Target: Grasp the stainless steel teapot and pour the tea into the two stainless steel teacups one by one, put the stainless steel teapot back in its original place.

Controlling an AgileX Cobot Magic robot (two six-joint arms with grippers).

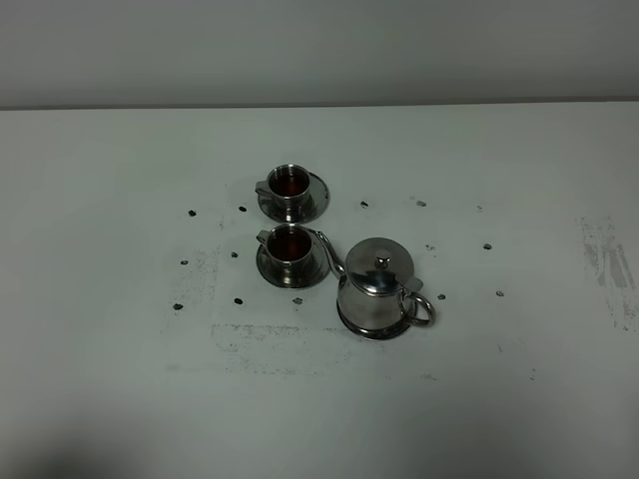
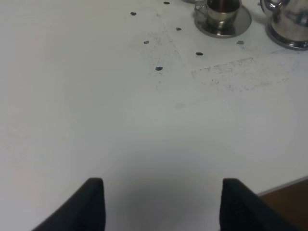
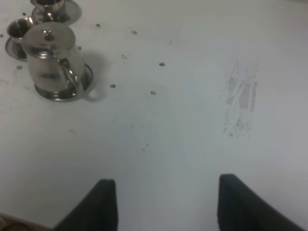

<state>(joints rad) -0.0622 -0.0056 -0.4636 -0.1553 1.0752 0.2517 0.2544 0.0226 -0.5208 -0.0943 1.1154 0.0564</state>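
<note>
The stainless steel teapot point(image 1: 377, 286) stands upright on its round steel tray point(image 1: 374, 328) right of the table's middle, lid on, spout toward the nearer cup. It also shows in the right wrist view point(image 3: 50, 60) and partly in the left wrist view point(image 2: 288, 21). Two steel teacups on saucers, the nearer point(image 1: 291, 249) and the farther point(image 1: 291, 187), hold dark tea. The nearer cup shows in the left wrist view point(image 2: 222, 14). My left gripper point(image 2: 161, 204) and right gripper point(image 3: 163, 204) are open, empty and far from the pot. Neither shows in the exterior high view.
The white table point(image 1: 120, 329) has small dark marks point(image 1: 240, 300) around the cups and scuffed patches point(image 1: 611, 267). A grey wall point(image 1: 319, 50) rises behind the table's far edge. The table's near edge shows in the left wrist view point(image 2: 284, 187).
</note>
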